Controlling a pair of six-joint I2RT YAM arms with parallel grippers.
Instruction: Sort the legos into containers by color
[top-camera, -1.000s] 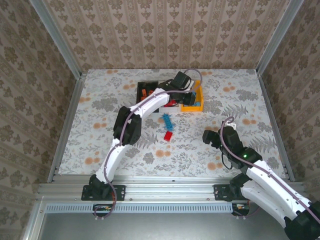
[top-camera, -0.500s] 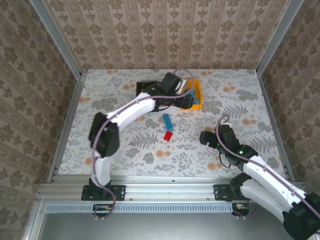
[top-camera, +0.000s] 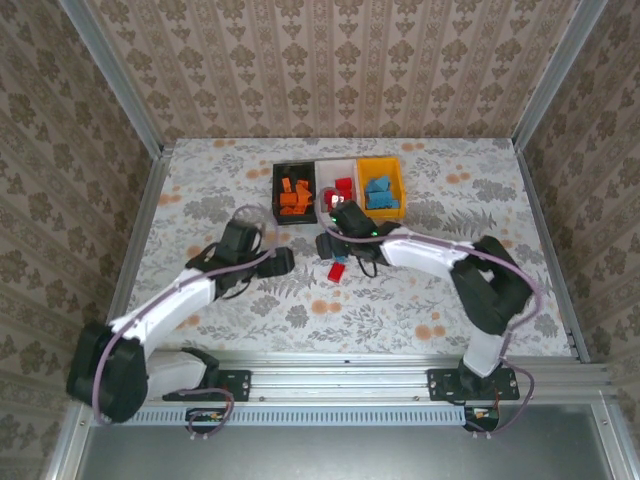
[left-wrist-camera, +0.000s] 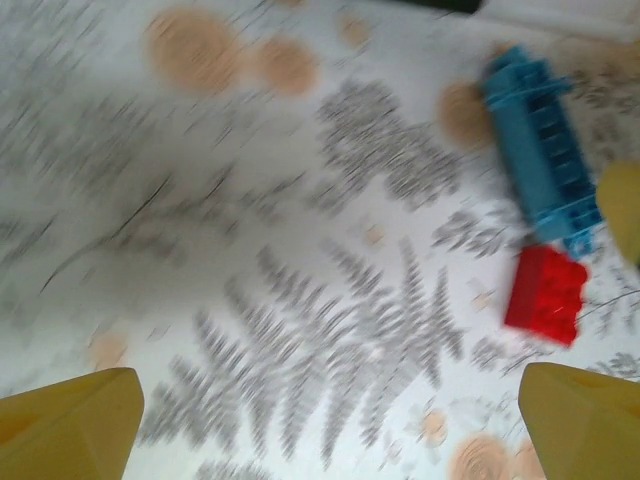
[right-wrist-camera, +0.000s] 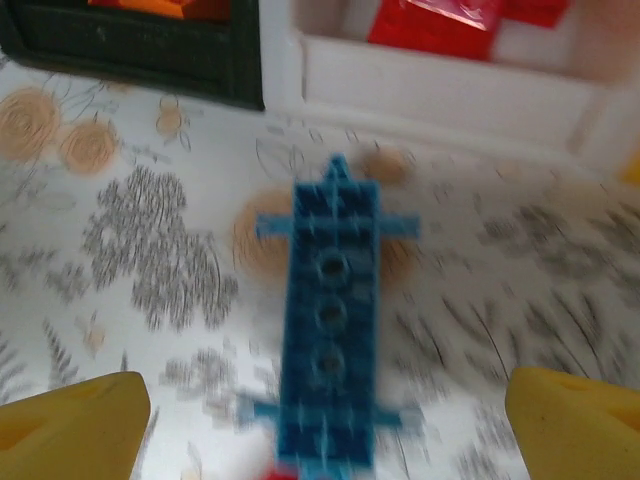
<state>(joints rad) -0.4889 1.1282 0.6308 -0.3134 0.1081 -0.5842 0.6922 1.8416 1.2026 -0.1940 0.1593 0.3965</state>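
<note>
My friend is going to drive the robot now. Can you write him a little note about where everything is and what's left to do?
Left gripper: open and empty, over the patterned table near the two loose bricks.
Right gripper: open, hovering over the long light blue plastic brick, not gripping it.
Done: orange bricks are in the black plastic bin, red bricks in the white bin, blue bricks in the yellow bin.
Left to do: the long blue brick goes to the yellow bin. The small red plastic brick lying close beside it on the table goes to the white bin.
</note>
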